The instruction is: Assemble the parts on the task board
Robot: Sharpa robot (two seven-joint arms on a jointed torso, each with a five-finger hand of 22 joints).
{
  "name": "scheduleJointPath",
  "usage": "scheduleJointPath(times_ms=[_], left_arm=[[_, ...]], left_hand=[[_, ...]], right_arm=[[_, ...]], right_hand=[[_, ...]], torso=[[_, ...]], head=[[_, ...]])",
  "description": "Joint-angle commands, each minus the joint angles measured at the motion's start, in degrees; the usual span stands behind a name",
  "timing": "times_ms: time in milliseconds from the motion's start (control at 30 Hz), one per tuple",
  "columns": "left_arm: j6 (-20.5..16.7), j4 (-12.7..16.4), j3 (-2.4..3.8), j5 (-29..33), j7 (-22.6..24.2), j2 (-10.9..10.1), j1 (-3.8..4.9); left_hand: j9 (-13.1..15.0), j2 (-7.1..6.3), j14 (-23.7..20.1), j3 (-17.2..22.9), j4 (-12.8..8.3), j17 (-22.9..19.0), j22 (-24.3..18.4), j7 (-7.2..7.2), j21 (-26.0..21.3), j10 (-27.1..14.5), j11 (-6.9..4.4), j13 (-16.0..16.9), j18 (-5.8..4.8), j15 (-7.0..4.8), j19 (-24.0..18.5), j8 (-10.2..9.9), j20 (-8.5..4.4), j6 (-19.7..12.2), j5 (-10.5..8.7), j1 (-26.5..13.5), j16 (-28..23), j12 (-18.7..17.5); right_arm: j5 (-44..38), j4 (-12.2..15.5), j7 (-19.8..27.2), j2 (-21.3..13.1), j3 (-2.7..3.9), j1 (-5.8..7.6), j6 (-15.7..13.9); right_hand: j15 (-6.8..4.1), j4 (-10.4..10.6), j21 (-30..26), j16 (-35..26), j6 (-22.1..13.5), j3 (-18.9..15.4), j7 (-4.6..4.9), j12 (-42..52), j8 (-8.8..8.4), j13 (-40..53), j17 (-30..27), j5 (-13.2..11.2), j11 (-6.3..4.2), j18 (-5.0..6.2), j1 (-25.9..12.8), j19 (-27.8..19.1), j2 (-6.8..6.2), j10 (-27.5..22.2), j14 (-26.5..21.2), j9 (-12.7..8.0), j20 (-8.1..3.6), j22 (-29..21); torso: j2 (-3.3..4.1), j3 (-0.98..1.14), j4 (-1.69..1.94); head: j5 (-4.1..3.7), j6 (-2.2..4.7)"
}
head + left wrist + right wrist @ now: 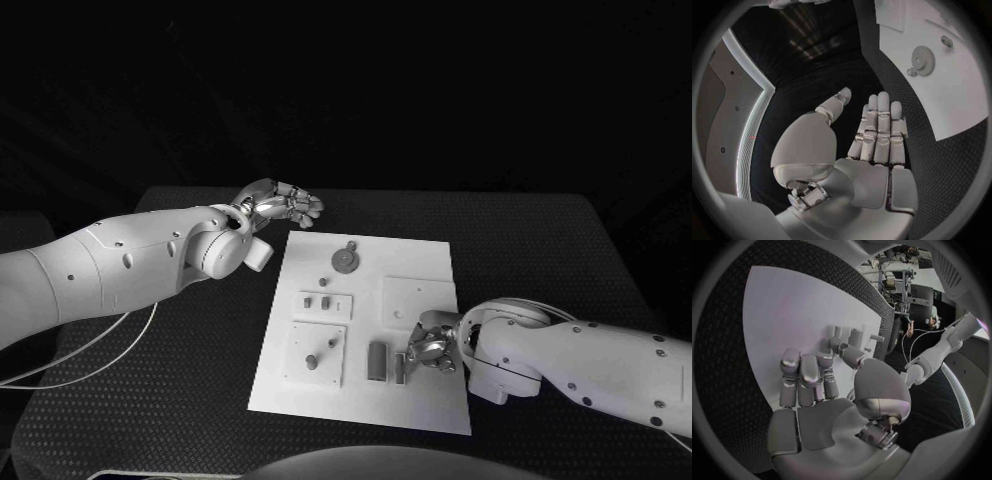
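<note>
The white task board (418, 250) lies in the middle of the table. A round gear (345, 259) lies flat near its far edge, also seen as the gear (923, 60). Two upright grey blocks (387, 362) stand near the board's near middle. My right hand (433, 346) rests low over the board just right of those blocks. Its fingers (804, 377) are curled with nothing in them, and its thumb (851, 356) reaches close to the upright parts (856, 336). My left hand (283, 205) hovers off the board's far left corner, its fingers (879, 125) straight and holding nothing.
Small square plates with pegs (326, 304) and a lever piece (320, 352) occupy the board's left half. A raised square plate (420, 294) sits right of centre. The black table (577, 260) surrounds the board. A white cable (72, 365) loops at the left.
</note>
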Motion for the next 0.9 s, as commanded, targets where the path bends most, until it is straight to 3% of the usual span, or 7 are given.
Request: scheduleJointPath(times_ms=[33,167,333,400,633,767,900], left_arm=[[0.67,0.07,0.04,0.06,0.40,0.10,0.05],[0.69,0.01,0.04,0.06,0.44,0.16,0.05],[0.70,-0.23,0.04,0.06,0.49,0.34,0.04],[0.71,-0.42,0.04,0.06,0.49,0.58,0.04],[0.54,-1.23,0.04,0.23,0.78,1.40,0.04],[0.62,-2.23,0.05,1.15,1.24,2.12,0.04],[1.21,-3.56,0.07,2.73,1.52,2.71,0.07]], left_hand=[[-0.07,-0.05,0.29,0.02,0.41,0.11,0.10,-0.05,-0.22,-0.30,0.02,0.04,0.06,0.11,0.06,0.28,0.35,-0.31,0.03,0.04,-0.21,-0.06],[-0.08,-0.06,0.29,0.01,0.41,0.12,0.11,-0.05,-0.22,-0.30,0.02,0.04,0.06,0.11,0.06,0.29,0.35,-0.31,0.03,0.04,-0.22,-0.06],[-0.08,-0.07,0.29,0.01,0.41,0.15,0.12,-0.05,-0.24,-0.31,0.03,0.04,0.06,0.12,0.06,0.29,0.35,-0.32,0.02,0.04,-0.24,-0.06],[-0.09,-0.07,0.29,0.00,0.41,0.15,0.13,-0.04,-0.24,-0.31,0.03,0.04,0.06,0.12,0.06,0.29,0.35,-0.32,0.02,0.04,-0.25,-0.06],[-0.11,-0.12,0.28,-0.09,0.50,0.23,0.17,-0.02,-0.28,-0.33,0.04,0.04,0.04,0.14,0.06,0.29,0.38,-0.36,-0.02,-0.13,-0.33,-0.06],[-0.12,-0.08,0.28,-0.12,0.57,0.28,0.19,-0.03,-0.33,-0.30,0.03,0.05,0.04,0.15,0.05,0.32,0.38,-0.34,-0.04,-0.23,-0.39,-0.04],[-0.11,0.00,0.27,-0.11,0.58,0.31,0.21,-0.07,-0.35,-0.24,0.00,0.06,0.04,0.15,0.05,0.38,0.38,-0.27,-0.03,-0.22,-0.42,-0.01]], right_arm=[[-0.47,-0.01,0.88,-0.52,-0.18,-0.29,0.26],[2.34,0.80,4.23,-2.33,-0.18,-0.28,3.36],[2.87,1.55,6.67,-4.09,-0.17,1.72,4.76],[2.94,1.60,7.22,-4.72,-0.17,2.47,5.17],[4.68,-0.95,12.21,-6.53,0.02,4.95,4.14],[11.52,-7.23,24.04,-6.41,0.48,6.44,2.35],[16.55,-15.16,32.71,-4.82,2.38,6.78,1.54]], right_hand=[[0.07,0.16,0.22,0.28,0.29,-0.50,0.08,-0.22,-0.23,-0.11,0.02,-0.34,-0.06,2.57,-0.63,-0.27,-0.47,0.54,0.35,0.07,0.28,0.06],[0.08,0.39,0.11,-0.04,0.29,-0.94,0.16,-0.39,-0.38,-0.17,-0.25,-0.20,0.02,2.57,-2.21,-0.22,-2.31,0.57,0.27,-0.18,0.46,-0.09],[-0.01,4.36,-0.65,-2.30,-2.15,-4.02,0.96,-0.72,-1.80,0.03,-2.45,-0.33,0.74,2.57,-10.47,-0.19,-10.47,-0.81,-1.43,-0.93,0.57,-0.78],[0.14,4.99,-0.80,-2.69,-3.37,-5.98,1.27,-0.65,-2.31,0.25,-2.76,-0.30,0.99,2.57,-12.96,-0.49,-10.97,-1.47,-2.00,-1.07,0.49,-0.84],[0.55,0.56,-1.25,-3.29,-5.39,-13.44,1.77,0.06,-2.58,1.09,-3.00,-0.19,1.39,2.57,-16.74,-2.18,-7.82,-3.50,-3.73,-0.76,-0.41,-0.78],[0.72,0.09,-1.48,-3.51,-6.23,-15.22,1.94,0.11,-2.90,1.10,-2.97,-0.03,1.64,2.57,-15.23,-2.82,-5.95,-4.04,-4.13,-0.89,-0.58,-0.77],[0.81,0.10,-1.51,-3.53,-6.26,-15.60,2.00,0.15,-2.90,1.11,-2.96,0.03,1.72,2.57,-14.94,-2.94,-5.72,-4.10,-4.18,-0.89,-0.55,-0.75]], torso=[[-0.03,0.00,0.00],[-0.03,0.03,0.02],[-0.10,0.11,-0.03],[-0.09,0.06,0.00],[-0.08,0.05,0.13],[-0.39,0.00,-0.06],[-0.88,-0.09,-0.04]], head=[[-0.01,0.10],[-0.13,0.32],[-0.33,1.20],[-0.52,1.56],[-1.56,4.60],[-2.13,6.56],[-2.88,8.64]])
